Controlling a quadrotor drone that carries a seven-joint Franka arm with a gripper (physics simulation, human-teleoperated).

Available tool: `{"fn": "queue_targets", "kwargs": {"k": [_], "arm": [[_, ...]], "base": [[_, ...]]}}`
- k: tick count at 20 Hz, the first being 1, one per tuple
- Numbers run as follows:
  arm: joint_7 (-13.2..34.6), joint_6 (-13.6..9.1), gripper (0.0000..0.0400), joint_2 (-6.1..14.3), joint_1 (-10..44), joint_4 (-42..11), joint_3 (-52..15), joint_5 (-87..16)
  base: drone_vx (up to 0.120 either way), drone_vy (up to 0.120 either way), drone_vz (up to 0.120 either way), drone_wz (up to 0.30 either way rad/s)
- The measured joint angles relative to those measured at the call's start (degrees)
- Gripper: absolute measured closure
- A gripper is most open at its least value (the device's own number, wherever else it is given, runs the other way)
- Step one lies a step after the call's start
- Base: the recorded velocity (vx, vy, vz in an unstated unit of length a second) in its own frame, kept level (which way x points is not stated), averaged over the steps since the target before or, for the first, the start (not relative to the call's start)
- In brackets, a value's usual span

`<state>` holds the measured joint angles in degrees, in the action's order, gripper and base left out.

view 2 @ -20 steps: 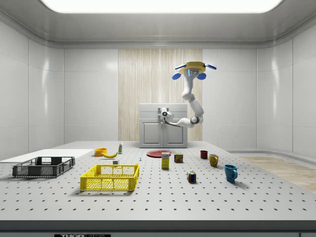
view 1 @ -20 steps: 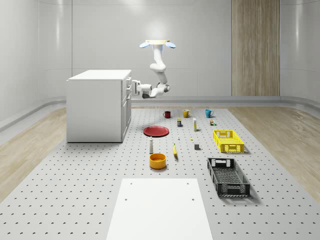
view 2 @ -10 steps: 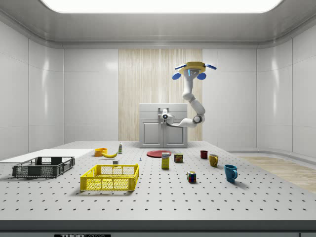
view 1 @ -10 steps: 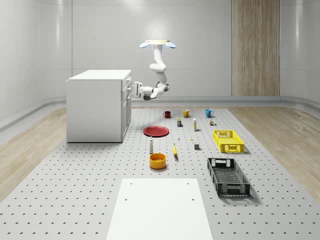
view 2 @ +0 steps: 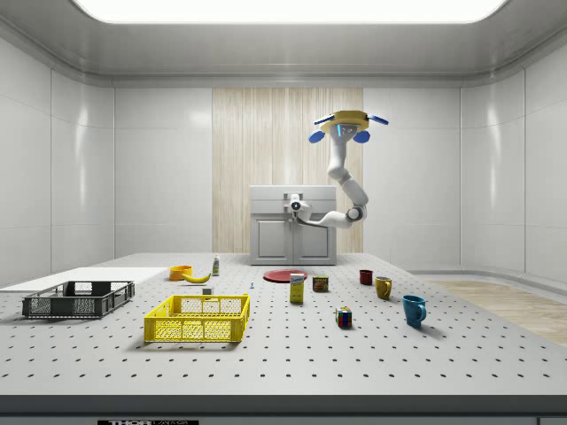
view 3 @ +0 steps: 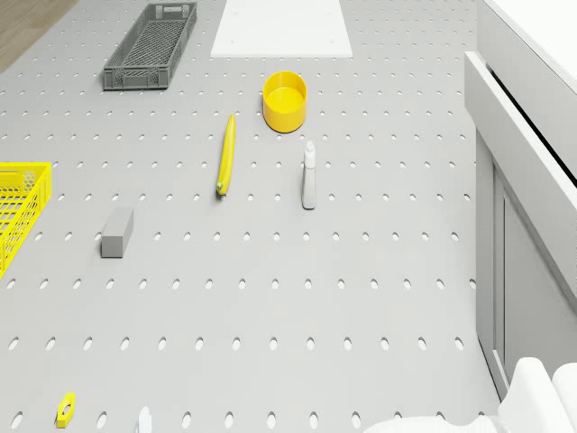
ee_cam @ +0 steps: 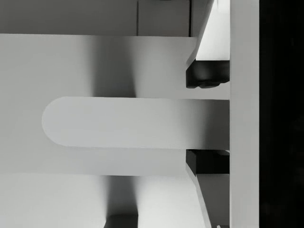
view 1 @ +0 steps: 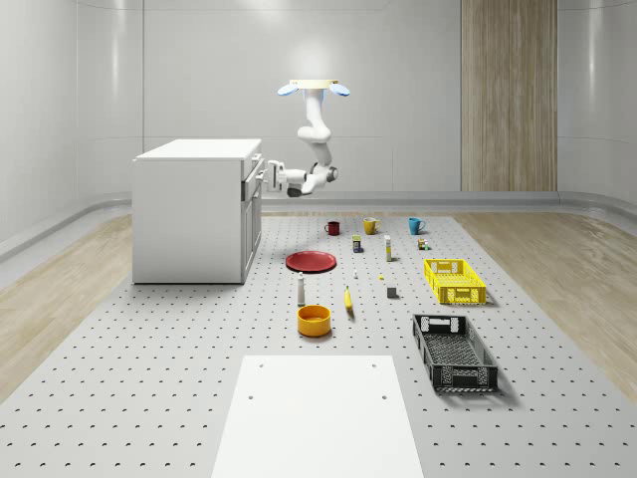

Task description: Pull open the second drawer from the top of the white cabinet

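Observation:
The white cabinet [view 1: 189, 214] stands on the perforated floor at the whole-scene view's left. My drone [view 1: 314, 88] hovers in the air beside the cabinet's front, higher than its top, with the arm bent down toward the drawers. The gripper [view 1: 267, 174] is at an upper drawer's front. In the wrist view the rounded drawer handle [ee_cam: 133, 122] lies between my two black finger pads [ee_cam: 206, 78], which close on it. In the drone view a drawer front [view 3: 514, 126] stands out from the cabinet with a dark gap behind it. Which drawer it is I cannot tell.
On the floor in front of the cabinet lie a red plate [view 1: 311, 261], a small bottle [view 1: 301, 289], a banana [view 1: 348, 299] and an orange bowl [view 1: 314, 320]. Mugs [view 1: 331, 227], a yellow crate [view 1: 455, 280], a black crate [view 1: 454, 351] and a white board [view 1: 317, 413] lie farther off.
The gripper has moved back from the cabinet front, drawing the drawer out, and the arm's elbow has moved a little away from the cabinet. The drone has stayed in place.

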<state>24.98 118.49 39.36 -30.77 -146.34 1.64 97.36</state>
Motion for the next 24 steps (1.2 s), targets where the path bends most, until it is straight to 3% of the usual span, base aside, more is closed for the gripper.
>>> {"fn": "queue_targets", "kwargs": {"k": [4,5,7,8,10,19,21,24], "arm": [[2.28,-1.23,0.0247,1.14,0.84,-0.76,0.88,-1.25],[-0.96,-1.56,0.0259,0.79,0.71,-1.26,1.35,-0.67],[-0.31,-1.84,0.0273,1.23,0.96,-1.35,1.51,-0.89],[1.38,-1.95,0.0263,1.47,1.18,-1.33,1.49,-1.28],[7.74,-1.95,0.0171,2.82,2.01,-0.67,1.1,-4.23],[2.98,-3.81,0.0244,3.47,2.55,-2.25,3.19,-4.49],[0.04,-4.36,0.026,3.18,2.5,-2.88,3.93,-4.05],[2.5,-4.68,0.026,3.9,2.85,-2.86,4.17,-4.83]], "base": [[0.0,0.0,0.0,0.0],[0.0,0.0,0.0,0.0],[0.0,0.0,0.0,0.0],[0.0,0.0,0.0,0.0],[0.0,0.0,0.0,0.0],[0.0,0.0,0.0,0.0],[0.0,0.0,0.0,0.0],[0.0,0.0,0.0,0.0]]}}
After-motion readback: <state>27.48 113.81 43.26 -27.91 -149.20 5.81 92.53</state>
